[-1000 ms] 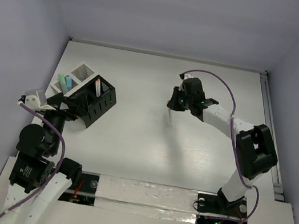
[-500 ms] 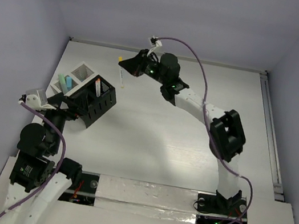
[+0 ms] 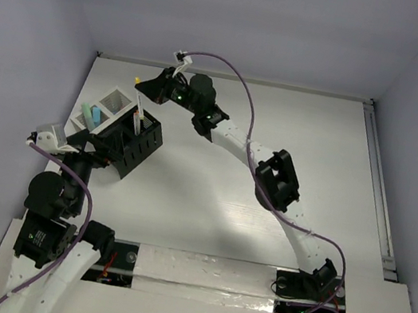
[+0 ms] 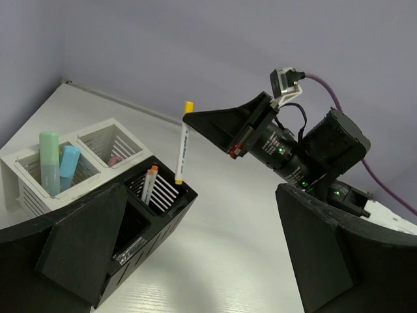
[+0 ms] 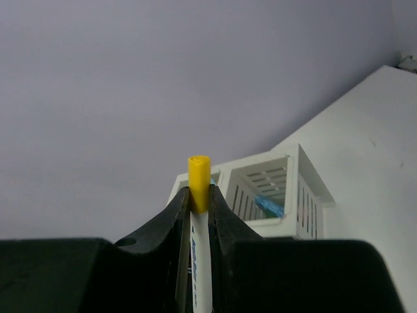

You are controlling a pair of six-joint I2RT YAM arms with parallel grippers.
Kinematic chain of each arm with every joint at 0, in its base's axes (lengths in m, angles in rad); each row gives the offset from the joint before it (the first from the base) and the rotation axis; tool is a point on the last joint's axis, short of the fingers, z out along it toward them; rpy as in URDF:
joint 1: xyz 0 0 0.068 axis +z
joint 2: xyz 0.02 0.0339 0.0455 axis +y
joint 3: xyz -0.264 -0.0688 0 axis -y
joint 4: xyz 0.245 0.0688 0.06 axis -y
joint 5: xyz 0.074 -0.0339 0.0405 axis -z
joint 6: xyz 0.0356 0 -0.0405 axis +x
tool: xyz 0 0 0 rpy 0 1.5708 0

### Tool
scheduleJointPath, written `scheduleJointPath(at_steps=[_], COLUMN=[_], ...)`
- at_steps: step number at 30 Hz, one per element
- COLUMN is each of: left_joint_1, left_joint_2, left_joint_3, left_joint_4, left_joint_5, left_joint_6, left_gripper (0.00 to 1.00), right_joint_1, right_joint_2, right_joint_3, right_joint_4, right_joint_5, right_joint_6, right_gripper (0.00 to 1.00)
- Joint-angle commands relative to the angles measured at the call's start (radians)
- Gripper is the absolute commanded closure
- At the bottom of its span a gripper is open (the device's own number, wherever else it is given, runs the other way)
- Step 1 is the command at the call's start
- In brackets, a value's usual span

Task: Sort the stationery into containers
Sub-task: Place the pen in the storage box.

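Observation:
My right gripper (image 3: 146, 90) is shut on a thin white pen with yellow ends (image 3: 136, 100) and holds it upright. The pen's lower tip hangs just above the back compartment of the black slotted organiser (image 3: 139, 147). The left wrist view shows that pen (image 4: 182, 145) over the organiser (image 4: 140, 218), where a white pen with an orange end (image 4: 149, 184) stands. The right wrist view shows the fingers clamped below the yellow cap (image 5: 199, 171). My left gripper (image 3: 93, 151) is open and empty beside the organiser's near left end.
White mesh cups (image 3: 111, 104) stand behind the organiser at the back left. One cup (image 4: 49, 171) holds a green marker (image 4: 48, 156) and a blue marker (image 4: 67, 167). The side wall is close on the left.
My right arm has swung from the table's middle to the back left with the pen, and now holds it over the organiser. My left arm has not moved.

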Motion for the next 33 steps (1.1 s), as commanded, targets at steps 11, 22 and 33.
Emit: scheduleJointPath(at_steps=[11, 22, 33], left_joint_1=[-0.004, 0.005, 0.014], left_joint_2=[0.014, 0.017, 0.045], left_joint_3=[-0.002, -0.002, -0.004], left_joint_4=[0.051, 0.049, 0.051], left_joint_5=[0.001, -0.005, 0.015], left_joint_6=[0.012, 0.013, 0.012], left_gripper=[0.01, 0.01, 0.01], right_joint_1=[0.037, 0.047, 0.047], right_joint_2=[0.039, -0.025, -0.359], right_joint_3=[0.006, -0.016, -0.397], right_joint_4=[-0.001, -0.014, 0.072], right_joint_5=[0.043, -0.010, 0.039], right_joint_6=[-0.084, -0.138, -0.263], right_gripper=[0.99, 0.48, 0.45])
